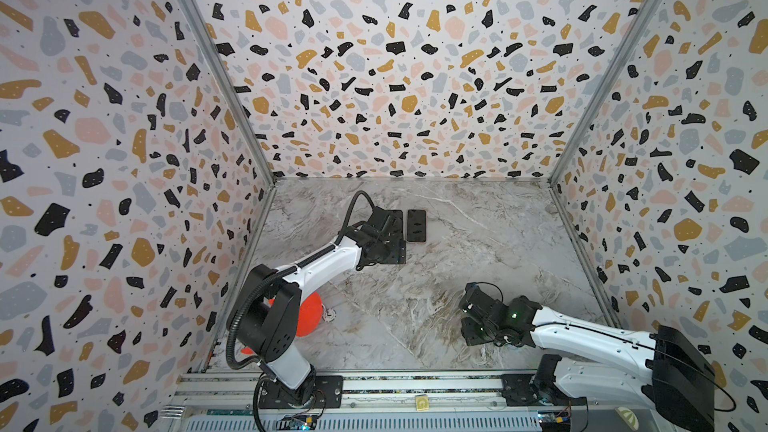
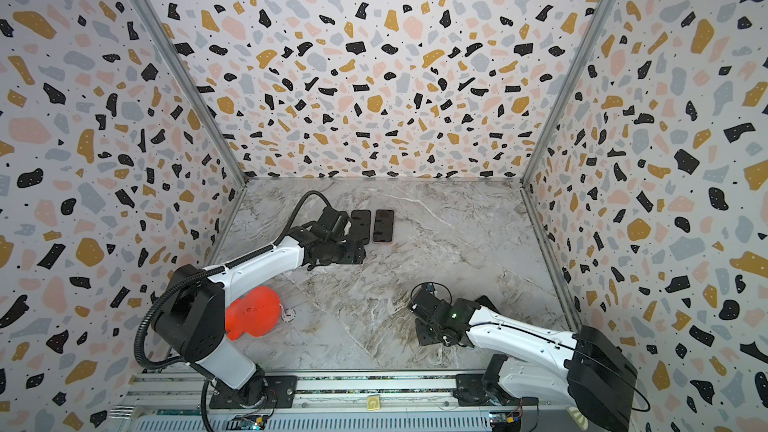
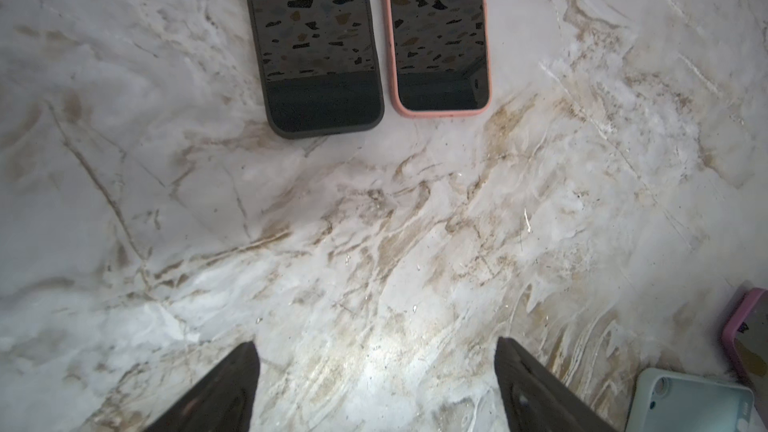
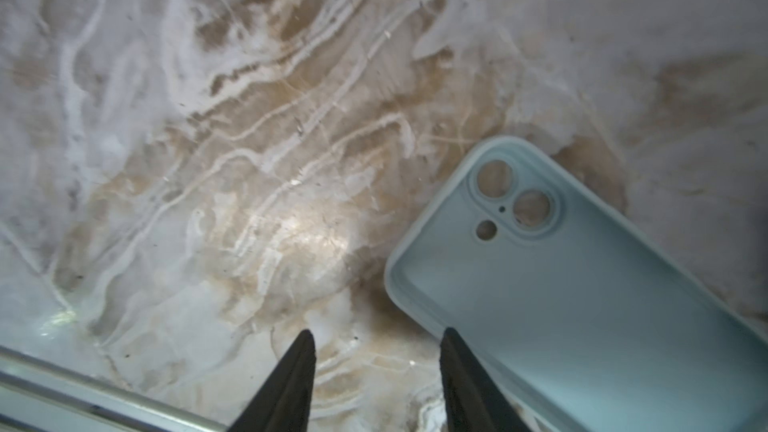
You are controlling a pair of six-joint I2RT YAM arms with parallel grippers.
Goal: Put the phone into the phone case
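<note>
Phone case (image 4: pixel 582 305) empty on marble.

I see three phones lying flat, screens up and dark, mirroring the speckled walls. One phone (image 3: pixel 316 43) has a dark grey rim, another phone (image 3: pixel 440 31) a pink rim; these two lie side by side, parallel, just apart. The empty case (image 4: pixel 582 284) is pale blue, lying open side up with three round camera holes at one corner, well apart from those two phones
</note>
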